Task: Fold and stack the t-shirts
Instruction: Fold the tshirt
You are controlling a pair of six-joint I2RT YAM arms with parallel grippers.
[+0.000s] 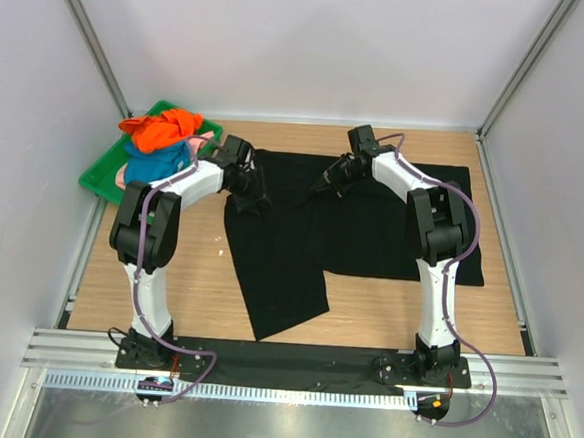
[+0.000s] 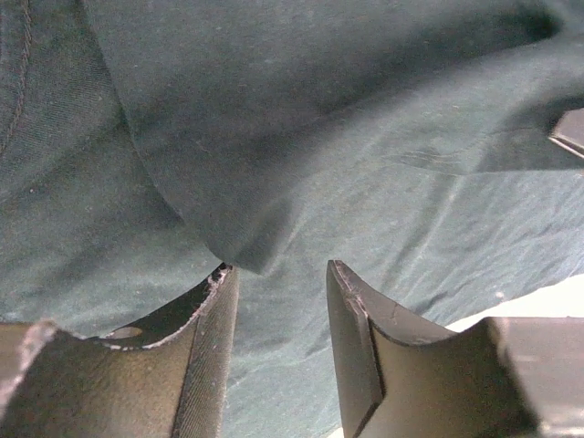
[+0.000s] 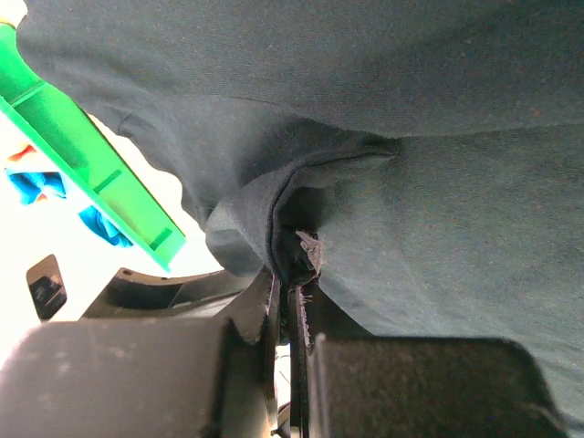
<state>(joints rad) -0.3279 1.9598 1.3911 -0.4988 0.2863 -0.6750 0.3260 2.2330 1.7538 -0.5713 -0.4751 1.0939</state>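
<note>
Cloth fills both wrist views: the black t-shirt [image 1: 371, 235] lies spread over the wooden table [image 1: 197, 283], its left part hanging as a slanted flap toward the near edge. The right gripper [image 3: 290, 274] is clamped on a bunched edge of it near the shirt's far middle, with fabric pinched between its closed fingers. The left gripper [image 2: 278, 274] hovers low over the shirt's far left part (jaws parted, nothing between them), with the tip of a fold just ahead of its fingers. An orange t-shirt [image 1: 163, 130] and a blue t-shirt [image 1: 156, 161] sit heaped in the green tray [image 1: 99, 177] at the table's far left corner.
</note>
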